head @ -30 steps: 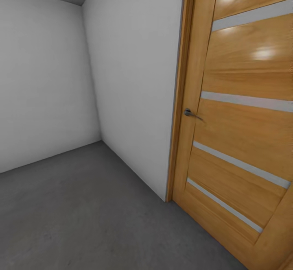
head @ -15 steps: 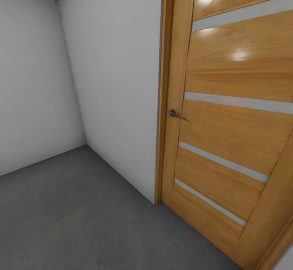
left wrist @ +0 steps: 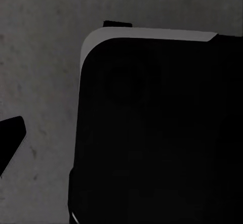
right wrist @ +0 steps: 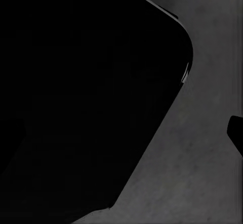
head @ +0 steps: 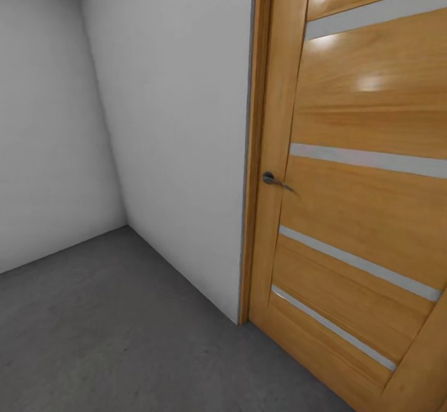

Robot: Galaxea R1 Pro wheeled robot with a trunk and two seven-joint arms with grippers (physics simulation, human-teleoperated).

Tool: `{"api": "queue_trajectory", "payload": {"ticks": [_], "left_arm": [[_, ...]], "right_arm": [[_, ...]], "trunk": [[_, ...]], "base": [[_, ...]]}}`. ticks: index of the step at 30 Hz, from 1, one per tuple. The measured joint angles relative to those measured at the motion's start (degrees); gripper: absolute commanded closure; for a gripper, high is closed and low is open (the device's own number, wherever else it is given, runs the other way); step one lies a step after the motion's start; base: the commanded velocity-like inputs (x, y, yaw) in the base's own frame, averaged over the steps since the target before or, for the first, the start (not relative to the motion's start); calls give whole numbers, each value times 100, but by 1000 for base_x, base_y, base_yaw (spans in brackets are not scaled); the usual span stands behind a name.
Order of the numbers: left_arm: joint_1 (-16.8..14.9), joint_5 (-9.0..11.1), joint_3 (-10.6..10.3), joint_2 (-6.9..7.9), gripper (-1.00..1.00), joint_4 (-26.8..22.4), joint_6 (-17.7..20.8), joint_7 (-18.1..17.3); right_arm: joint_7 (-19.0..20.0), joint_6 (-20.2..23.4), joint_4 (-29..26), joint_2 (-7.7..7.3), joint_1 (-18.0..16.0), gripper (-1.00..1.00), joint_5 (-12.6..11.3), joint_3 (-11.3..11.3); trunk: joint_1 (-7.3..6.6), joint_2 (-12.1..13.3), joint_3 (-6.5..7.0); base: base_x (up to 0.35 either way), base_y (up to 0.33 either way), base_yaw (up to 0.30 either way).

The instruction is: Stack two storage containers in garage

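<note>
Door [head: 347, 170] cut off at right; wrist views mostly black, indistinct.

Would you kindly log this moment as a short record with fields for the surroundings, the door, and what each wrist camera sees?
setting: corner of a bare room with white walls and a grey concrete floor
door: wooden door with pale horizontal strips, at the head view's right, beside the wall's edge
door handle: dark metal lever handle near the door's left edge
left wrist view: dark rounded body over speckled grey floor
right wrist view: dark rounded body over grey floor
gripper state: cannot tell for either
</note>
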Motion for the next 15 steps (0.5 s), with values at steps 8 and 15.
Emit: {"api": "queue_trajectory", "payload": {"ticks": [8, 15], "left_arm": [[0, 28, -2, 0, -100, 0, 6, -2], [0, 29, -2, -6, -100, -1, 4, -3]], "right_arm": [[0, 0, -1, 3, 0, -100, 0, 12], [0, 0, 1, 7, 0, -100, -5, 6]], "trunk": [[0, 0, 0], [0, 0, 0]], "base": [[317, 96, 0], [321, 80, -79]]}}
